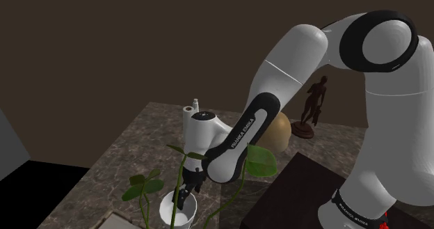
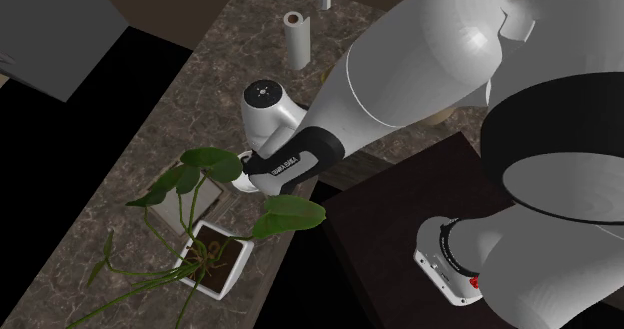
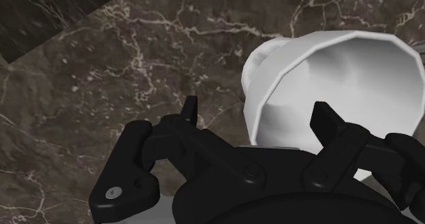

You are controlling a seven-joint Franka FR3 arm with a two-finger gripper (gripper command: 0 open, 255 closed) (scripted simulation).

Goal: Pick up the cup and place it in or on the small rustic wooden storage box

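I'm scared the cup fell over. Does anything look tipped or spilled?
No, nothing stands out. The white cup stands upright on the marbled table, with nothing spilled around it. The open gripper straddles its rim, one finger inside, one outside.

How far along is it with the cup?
Done, it seems: the reach. The open gripper sits at the cup, one finger seemingly inside the rim and one outside. In hand: the grasp, with the fingers not yet closed on the wall. Left: lifting the cup off the table and placing it.
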